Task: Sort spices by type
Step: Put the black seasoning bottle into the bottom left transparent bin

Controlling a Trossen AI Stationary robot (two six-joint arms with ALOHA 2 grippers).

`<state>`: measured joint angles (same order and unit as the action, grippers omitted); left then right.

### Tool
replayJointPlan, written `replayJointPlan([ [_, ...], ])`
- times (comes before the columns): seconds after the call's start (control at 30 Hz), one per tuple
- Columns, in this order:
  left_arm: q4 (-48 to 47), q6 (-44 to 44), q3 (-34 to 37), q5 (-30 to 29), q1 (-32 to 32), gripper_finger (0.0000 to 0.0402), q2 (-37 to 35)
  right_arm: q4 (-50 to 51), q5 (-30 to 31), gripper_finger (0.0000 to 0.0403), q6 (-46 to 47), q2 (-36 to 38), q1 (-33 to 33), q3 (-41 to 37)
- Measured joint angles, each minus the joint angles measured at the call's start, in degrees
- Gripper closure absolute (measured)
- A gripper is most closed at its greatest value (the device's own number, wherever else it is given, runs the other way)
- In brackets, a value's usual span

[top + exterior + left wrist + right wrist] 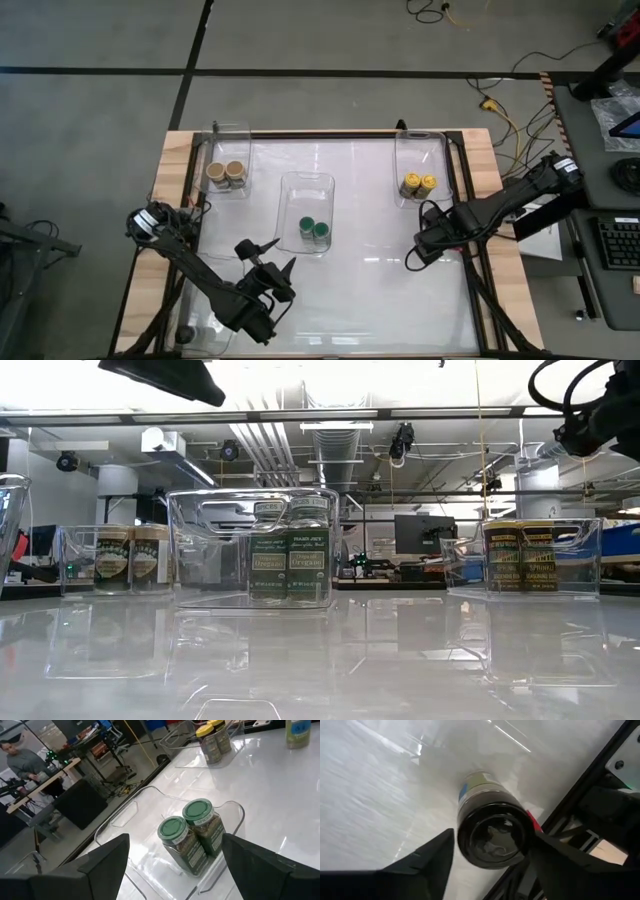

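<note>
Three clear bins stand on the table. The far-left one holds two tan-lidded jars [226, 175], the middle one two green-lidded jars [313, 230] [192, 837], and the far-right one two yellow-lidded jars [418, 185] [520, 558]. My left gripper [265, 257] [172, 857] is open and hovers near the middle bin, on its near-left side, touching nothing. My right gripper [412, 258] [492, 847] is over the table's right part, closing on a black-lidded jar [490, 832]. In the low view this gripper [590, 415] is well above the tabletop. My right gripper is still part open around the black-lidded jar's lid [520, 827], one finger [432, 855] on each side of the rim. The fingers come from above, pointing down. The jar's body [477, 782] reaches away below the lid, and the low view shows no jar standing under this gripper.
A fourth clear bin [195, 335] [8, 530] sits at the near-left corner, partly under my left arm. The table's black frame rail [580, 795] runs close by the black-lidded jar. A jar with a blue label [298, 731] shows at the left wrist view's edge. A person [25, 762] sits beyond the table.
</note>
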<state>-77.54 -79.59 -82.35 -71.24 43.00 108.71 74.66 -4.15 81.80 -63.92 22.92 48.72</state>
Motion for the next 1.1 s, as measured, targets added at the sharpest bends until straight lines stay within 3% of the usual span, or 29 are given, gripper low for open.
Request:
replayJointPlan([
  [0.23,0.43,0.0,0.0,0.02,0.05,0.0102,0.0,-0.2,0.96,0.0197,0.26,0.0,-0.09,-0.25],
  [0.57,0.58,0.0,0.0,0.33,0.07,0.0102,0.0,-0.64,3.75,0.0132,-0.44,0.0,-3.23,-0.41],
  [0.7,0.61,0.0,0.0,0.43,0.07,0.0102,0.0,-0.62,3.69,0.0123,-1.68,0.0,-4.74,-0.52],
  [1.0,1.02,0.24,0.0,2.26,0.07,0.0102,0.0,-0.6,1.12,0.0181,-3.09,-0.02,-4.96,-0.59],
  [1.1,1.91,3.92,0.0,5.8,0.07,0.0102,0.0,-0.87,-0.15,0.0192,-3.66,-0.02,-4.96,-0.62],
])
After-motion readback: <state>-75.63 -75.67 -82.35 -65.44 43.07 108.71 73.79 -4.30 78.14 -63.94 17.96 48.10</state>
